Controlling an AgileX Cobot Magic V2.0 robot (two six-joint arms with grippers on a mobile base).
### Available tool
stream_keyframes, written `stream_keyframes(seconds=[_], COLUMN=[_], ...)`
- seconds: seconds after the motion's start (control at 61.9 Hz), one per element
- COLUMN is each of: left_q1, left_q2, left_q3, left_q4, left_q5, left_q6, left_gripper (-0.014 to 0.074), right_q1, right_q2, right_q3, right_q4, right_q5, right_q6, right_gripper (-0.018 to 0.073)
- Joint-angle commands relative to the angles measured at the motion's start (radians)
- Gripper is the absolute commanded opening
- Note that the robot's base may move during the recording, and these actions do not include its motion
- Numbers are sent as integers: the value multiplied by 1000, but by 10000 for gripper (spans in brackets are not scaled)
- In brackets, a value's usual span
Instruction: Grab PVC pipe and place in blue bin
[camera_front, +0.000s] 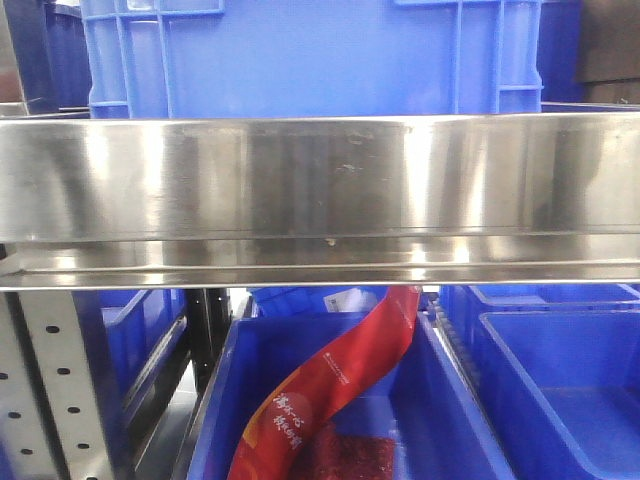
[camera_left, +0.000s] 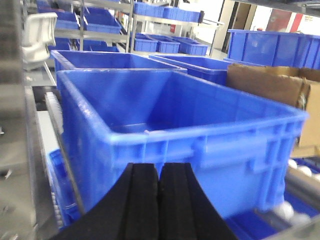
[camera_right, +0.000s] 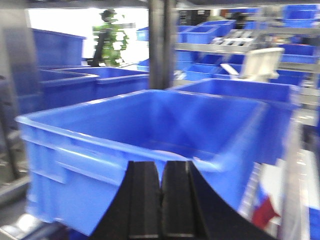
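Front view: mostly blocked by a steel shelf rail (camera_front: 320, 190) running across the frame; above it a blue bin (camera_front: 310, 55) parked on the shelf, below it a lower bin (camera_front: 330, 400) with a red packet (camera_front: 340, 380) draped inside; no PVC pipe to be seen.

Left wrist view: left hand (camera_left: 159, 200) closed, pads together, gripping nothing; poised just in front of an open blue bin (camera_left: 200, 145), likely the drop target; cardboard box (camera_left: 270, 85) beside it.

Right wrist view: right hand (camera_right: 161, 200) likewise closed and empty, facing another blue bin (camera_right: 100, 150); blurred, pipe nowhere visible, so grasp judged not yet begun.
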Motion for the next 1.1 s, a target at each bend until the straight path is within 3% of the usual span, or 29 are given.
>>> stream_keyframes(seconds=[0.0, 0.371, 1.082], left_q1=[-4, -4, -4], left_q2=[-98, -319, -329], left_q3=[62, 120, 120], left_q4=[20, 58, 58], left_q5=[-29, -14, -30], left_q6=[2, 2, 2], left_gripper=[-111, -111, -111], right_q1=[-38, -49, -49], right_q2=[-58, -156, -158], right_q3=[34, 47, 62], right_q4=[4, 4, 4], right_q5=[-27, -26, -29], right_q6=[-2, -2, -2], right_gripper=[-169, -169, -169])
